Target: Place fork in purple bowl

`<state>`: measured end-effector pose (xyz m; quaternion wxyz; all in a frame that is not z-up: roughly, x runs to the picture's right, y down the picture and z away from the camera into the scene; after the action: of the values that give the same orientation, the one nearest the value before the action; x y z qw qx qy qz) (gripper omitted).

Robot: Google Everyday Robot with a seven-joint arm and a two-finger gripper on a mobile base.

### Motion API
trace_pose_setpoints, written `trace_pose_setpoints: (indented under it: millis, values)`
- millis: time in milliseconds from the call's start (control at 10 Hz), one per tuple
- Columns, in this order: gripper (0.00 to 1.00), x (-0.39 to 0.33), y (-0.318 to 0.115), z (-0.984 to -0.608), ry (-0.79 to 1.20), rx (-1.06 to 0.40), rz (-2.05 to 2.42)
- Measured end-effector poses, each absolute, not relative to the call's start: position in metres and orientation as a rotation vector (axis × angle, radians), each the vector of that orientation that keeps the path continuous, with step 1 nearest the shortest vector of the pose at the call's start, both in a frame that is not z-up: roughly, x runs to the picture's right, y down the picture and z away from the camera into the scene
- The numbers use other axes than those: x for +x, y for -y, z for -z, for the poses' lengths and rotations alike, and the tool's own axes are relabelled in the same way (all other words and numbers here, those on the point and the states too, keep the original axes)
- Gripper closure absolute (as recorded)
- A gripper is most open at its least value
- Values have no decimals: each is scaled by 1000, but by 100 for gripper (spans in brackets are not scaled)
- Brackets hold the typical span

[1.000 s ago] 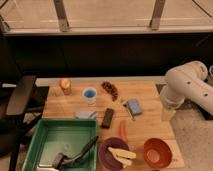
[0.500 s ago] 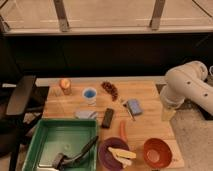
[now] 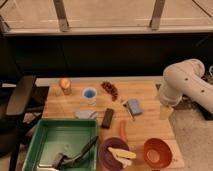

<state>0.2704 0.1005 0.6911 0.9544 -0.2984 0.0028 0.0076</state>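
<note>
Dark-silvery against the wood: found the fork lying flat on the table, just beside the left edge of the blue pad, perhaps touching it. Found the purple bowl nearer the front edge, well apart from the fork, already holding pale yellow pieces, with the orange-red bowl just to its right and an orange stick lying between fork and bowl. Located the gripper at the table's right edge, below the white arm, well apart from the fork; could not tell whether spread or pressed together. Judged the step in hand to be the reach toward the fork, with no grasp yet made. Would have done best to come down from above, taking the thin handle across its width on the side away from the pad, so as not to drag the pad along. Needed a low, firm pinch on so flat a piece of metal. For the carry, needed to lift clear of the orange stick and release over the purple bowl, not the orange-red one.
</note>
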Motion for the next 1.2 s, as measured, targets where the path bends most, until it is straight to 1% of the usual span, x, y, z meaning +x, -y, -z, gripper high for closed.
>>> trace_pose_setpoints:
  millis: [600, 800, 1000, 1200]
  values:
    - [35, 214, -92, -707, 18, -633, 80]
    - [35, 188, -92, -722, 43, -648, 116]
    - [35, 180, -94, -735, 86, -636, 152]
    - [35, 178, -94, -737, 106, -625, 159]
